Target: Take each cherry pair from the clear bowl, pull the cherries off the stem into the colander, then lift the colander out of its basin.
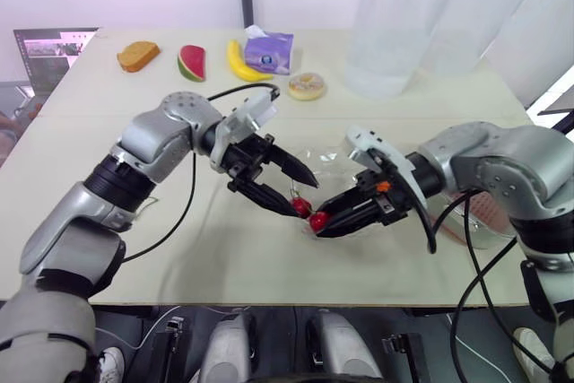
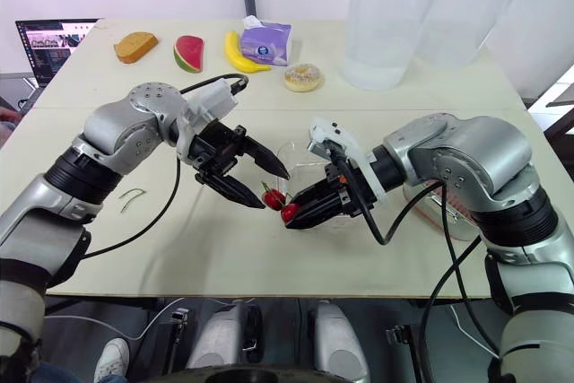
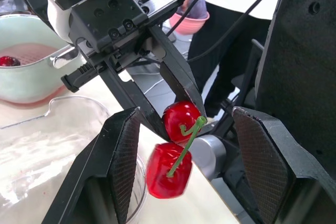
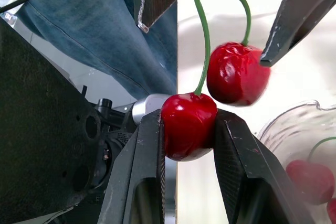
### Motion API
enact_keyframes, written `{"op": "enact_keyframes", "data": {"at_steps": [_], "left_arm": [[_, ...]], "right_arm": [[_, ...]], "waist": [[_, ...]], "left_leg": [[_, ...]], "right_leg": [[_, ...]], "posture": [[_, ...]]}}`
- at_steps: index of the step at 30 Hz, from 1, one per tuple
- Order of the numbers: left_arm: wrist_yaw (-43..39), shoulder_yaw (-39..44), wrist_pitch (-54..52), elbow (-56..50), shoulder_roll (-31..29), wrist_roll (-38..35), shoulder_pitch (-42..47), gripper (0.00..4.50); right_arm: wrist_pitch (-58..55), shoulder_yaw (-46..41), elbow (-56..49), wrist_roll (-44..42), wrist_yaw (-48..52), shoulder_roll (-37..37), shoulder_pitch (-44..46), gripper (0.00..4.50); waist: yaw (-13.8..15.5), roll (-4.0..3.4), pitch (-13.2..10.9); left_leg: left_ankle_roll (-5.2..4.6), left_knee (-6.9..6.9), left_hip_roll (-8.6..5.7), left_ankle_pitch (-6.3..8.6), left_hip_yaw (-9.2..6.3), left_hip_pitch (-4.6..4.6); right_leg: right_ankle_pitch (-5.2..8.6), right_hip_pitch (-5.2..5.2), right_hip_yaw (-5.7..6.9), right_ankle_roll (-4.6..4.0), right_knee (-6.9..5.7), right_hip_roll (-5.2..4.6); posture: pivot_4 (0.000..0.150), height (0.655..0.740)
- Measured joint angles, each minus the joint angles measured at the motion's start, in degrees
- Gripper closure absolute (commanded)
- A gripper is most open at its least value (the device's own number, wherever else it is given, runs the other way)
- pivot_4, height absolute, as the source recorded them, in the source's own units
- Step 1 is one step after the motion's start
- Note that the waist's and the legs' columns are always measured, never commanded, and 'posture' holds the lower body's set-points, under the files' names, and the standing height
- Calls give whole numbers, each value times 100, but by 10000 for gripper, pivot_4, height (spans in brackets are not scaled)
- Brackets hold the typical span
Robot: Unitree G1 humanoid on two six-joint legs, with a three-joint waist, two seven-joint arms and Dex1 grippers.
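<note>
Above the tabletop (image 1: 224,257) in the left eye view, the cherry pair (image 1: 309,213) is held in the air just in front of the clear bowl (image 1: 334,161). One cherry is clamped between the fingers of the right gripper (image 1: 316,223), while the left gripper (image 1: 300,193) is spread wide about the other.

In the right eye view, the two grippers are seen meeting tip to tip at the pair, and two bare stems (image 2: 132,196) are seen lying on the tabletop beside the left arm.

In the left wrist view, the pair is framed between the parted pads (image 3: 125,166). A single cherry (image 3: 7,60) is seen in the pink colander (image 3: 34,55), which is seated in its pale basin (image 3: 31,85).

In the right wrist view, the lower cherry is squeezed from both sides by the pads (image 4: 152,166), the upper one is hung from the shared stem, and more cherries (image 4: 310,179) are seen inside the bowl.
</note>
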State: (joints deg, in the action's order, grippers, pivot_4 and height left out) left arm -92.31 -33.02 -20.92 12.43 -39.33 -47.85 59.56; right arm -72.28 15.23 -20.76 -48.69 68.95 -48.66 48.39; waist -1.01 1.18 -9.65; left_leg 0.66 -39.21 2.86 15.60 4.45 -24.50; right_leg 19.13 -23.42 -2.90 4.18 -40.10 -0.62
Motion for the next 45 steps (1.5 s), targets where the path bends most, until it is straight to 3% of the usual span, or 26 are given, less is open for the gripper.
{"op": "enact_keyframes", "data": {"at_steps": [2, 4, 6, 18, 19, 20, 25, 30, 35, 45], "left_arm": [[0, 9, -23, 0, 17, -26, 0, 24796], [0, 18, -119, 0, 35, -48, 0, 35926], [0, 19, -149, 0, 56, -89, 0, 44088], [0, 63, -238, 0, 99, -107, -33, 44088], [0, 81, -242, 7, 114, -95, -33, 45000], [0, 98, -244, 14, 121, -80, -33, 45000], [0, 220, -272, 24, 140, 36, -34, 45000], [0, 432, -332, 52, 174, 267, -43, 45000], [189, 1090, -526, 147, 146, 635, -74, 45000], [830, 1849, -1109, -229, 365, 985, -264, 45000]], "right_arm": [[-2, 0, -21, -5, -7, 0, 0, 36758], [-5, 0, -33, -9, -10, 0, 0, 36758], [-7, 0, -33, -10, -12, 0, 0, 36758], [-72, -10, -33, -105, -91, 15, 0, 36758], [-73, -31, -33, -109, -133, 36, 0, 26696], [-83, -65, -29, -115, -188, 59, 0, 23988], [-94, -246, 1, -159, -342, 132, 1, 425], [2, -437, -64, -102, -526, -56, -117, 425], [38, -978, -313, 250, -1442, -200, -420, 425], [-603, -1607, -805, 64, -3089, 848, -426, 425]], "waist": [[1, 0, 0], [3, 0, 0], [3, 0, 0], [3, 0, 0], [4, 0, 0], [4, 0, 0], [4, 0, 0], [12, 0, 0], [4, 0, 0], [6, 0, 0]], "left_leg": [[0, 0, 0, 0, 0, 0], [0, 0, 0, 0, 0, 0], [0, 0, 0, 0, 0, 0], [0, 0, 0, 0, 0, 0], [0, 0, 0, 0, 0, 0], [0, 0, 0, 0, 0, 0], [0, 0, 0, 0, 0, 0], [0, 0, -1, 0, 0, 0], [0, 0, -1, 0, 1, 0], [2, 2, 1, -1, 2, -1]], "right_leg": [[0, 0, 0, 0, 0, 0], [0, 0, 0, 0, 0, 0], [0, 0, 0, 0, 0, 0], [0, 0, 0, 0, 0, -1], [0, 0, 0, 0, 0, 0], [0, 0, 0, 0, 0, 0], [0, 0, 0, 0, 0, 0], [0, 1, 0, 0, 0, 0], [0, 0, 0, 0, 0, 0], [0, 0, -1, 0, -2, -2]], "posture": [[1500, 7400], [1500, 7400], [1500, 7400], [1500, 7400], [1500, 7400], [1500, 7400], [1500, 7400], [1500, 7400], [1500, 7400], [1500, 7400]]}}
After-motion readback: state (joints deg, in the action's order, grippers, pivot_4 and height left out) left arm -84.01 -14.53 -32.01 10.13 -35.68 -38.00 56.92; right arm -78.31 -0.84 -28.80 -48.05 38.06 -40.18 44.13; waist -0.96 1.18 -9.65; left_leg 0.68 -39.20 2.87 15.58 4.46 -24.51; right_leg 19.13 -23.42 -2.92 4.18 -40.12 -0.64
